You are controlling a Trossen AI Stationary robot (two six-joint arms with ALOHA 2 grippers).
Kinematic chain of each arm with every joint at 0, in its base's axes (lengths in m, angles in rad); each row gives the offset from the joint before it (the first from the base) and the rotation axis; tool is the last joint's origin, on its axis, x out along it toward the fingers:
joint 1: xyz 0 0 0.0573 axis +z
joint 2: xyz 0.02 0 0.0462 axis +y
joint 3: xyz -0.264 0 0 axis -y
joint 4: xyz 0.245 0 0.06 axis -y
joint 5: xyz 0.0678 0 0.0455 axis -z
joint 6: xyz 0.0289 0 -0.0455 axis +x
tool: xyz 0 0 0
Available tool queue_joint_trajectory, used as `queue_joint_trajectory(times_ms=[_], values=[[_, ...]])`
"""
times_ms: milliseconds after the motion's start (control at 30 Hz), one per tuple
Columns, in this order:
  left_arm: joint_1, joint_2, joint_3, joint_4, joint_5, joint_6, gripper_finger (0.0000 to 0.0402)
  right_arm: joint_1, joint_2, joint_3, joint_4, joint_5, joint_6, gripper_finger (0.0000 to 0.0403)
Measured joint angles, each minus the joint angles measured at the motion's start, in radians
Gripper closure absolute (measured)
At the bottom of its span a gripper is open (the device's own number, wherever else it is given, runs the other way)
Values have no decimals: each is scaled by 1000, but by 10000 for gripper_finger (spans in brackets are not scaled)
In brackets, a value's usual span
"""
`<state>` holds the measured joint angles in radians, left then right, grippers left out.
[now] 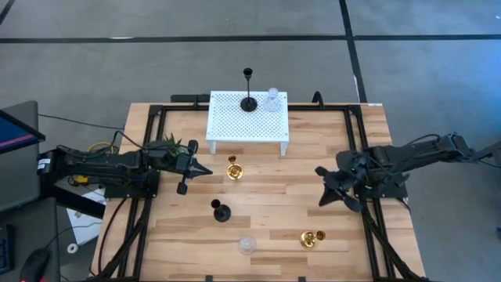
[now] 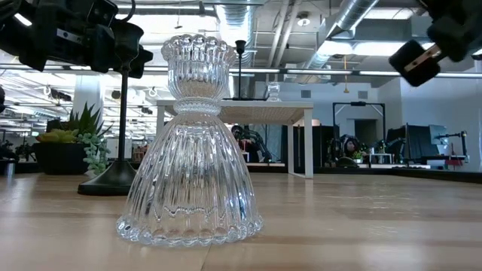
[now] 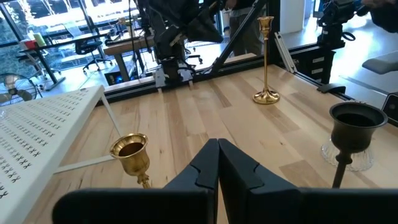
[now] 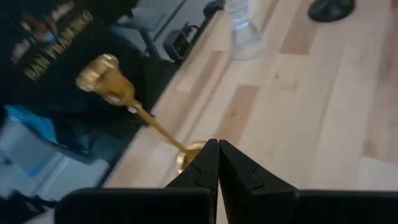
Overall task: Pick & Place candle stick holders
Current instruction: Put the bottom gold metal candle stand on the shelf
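Observation:
A white perforated stand [image 1: 246, 125] at the far middle carries a black holder [image 1: 248, 102] and a clear glass holder [image 1: 272, 100], both on their bases. Standing on the table are a gold holder [image 1: 233, 168], a black holder [image 1: 221, 211], a clear glass holder [image 1: 246, 245] and a second gold holder [image 1: 311, 237]. My left gripper [image 1: 208, 170] is shut and empty, just left of the first gold holder [image 3: 130, 155]. My right gripper [image 1: 318, 171] is shut and empty above the table's right half; its wrist view shows the second gold holder [image 4: 124, 93] past the fingertips.
A small green plant [image 1: 171, 146] stands by the left arm, also seen in the low view [image 2: 71, 143]. Black frame rails [image 1: 149, 141] run along the table's left, right and far sides. Bare wood [image 1: 274, 196] lies between the two grippers.

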<state>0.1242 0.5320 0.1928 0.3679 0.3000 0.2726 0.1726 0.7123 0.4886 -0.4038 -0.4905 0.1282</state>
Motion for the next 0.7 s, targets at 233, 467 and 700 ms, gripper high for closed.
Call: queue_joint_trajectory(times_ms=[233, 467, 700], values=[[0, 0, 0, 1, 0, 0, 393, 127, -14, 14, -21, 143, 276, 403], [0, 0, 0, 2, 0, 0, 396, 340, 40, 13, -121, 388, 422, 403], [0, 0, 0, 3, 0, 0, 394, 548, 148, 13, -5, 563, 471, 403]])
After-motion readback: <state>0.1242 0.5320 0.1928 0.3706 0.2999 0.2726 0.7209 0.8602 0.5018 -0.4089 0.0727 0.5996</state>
